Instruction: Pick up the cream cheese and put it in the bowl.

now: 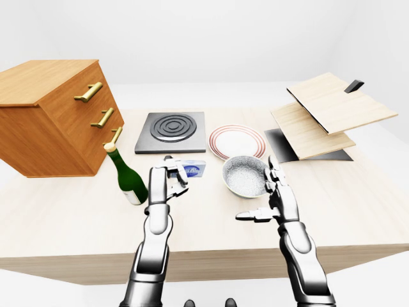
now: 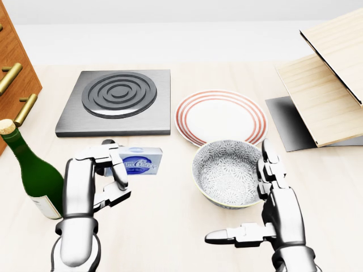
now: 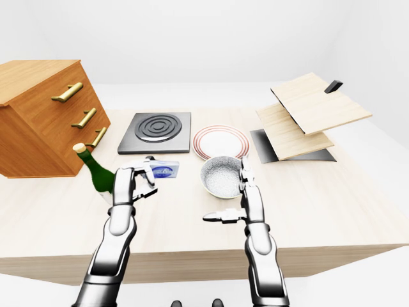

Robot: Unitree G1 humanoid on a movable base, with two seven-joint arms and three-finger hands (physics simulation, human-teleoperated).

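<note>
cream cheese: small blue-and-white box, lifted clear of the table in the left hand, its label side facing up toward the camera; it sticks out to the right of the fingers, toward the bowl
left hand: raised over the table, fingers curled round the left end of the cream cheese, gripping it
right hand: open and holding nothing, fingers straight, thumb pointing left; its fingertips stand just beside the bowl's right rim
bowl: patterned grey, upright on the table, nothing in it; between the two hands, to the right of the cream cheese and just left of the right hand
bottle: green with a cork, upright, just left of the left hand
knob: black, mostly hidden beyond the left hand's fingers
plate: white with red rings, just beyond the bowl
hotplate: grey square with dark rings, beyond the left hand, left of the plate
boards: pale wooden panels, stacked and tilted over a dark mat, beyond and right of the right hand
drawers: wooden chest with brass handles, beyond and left of the bottle
</note>
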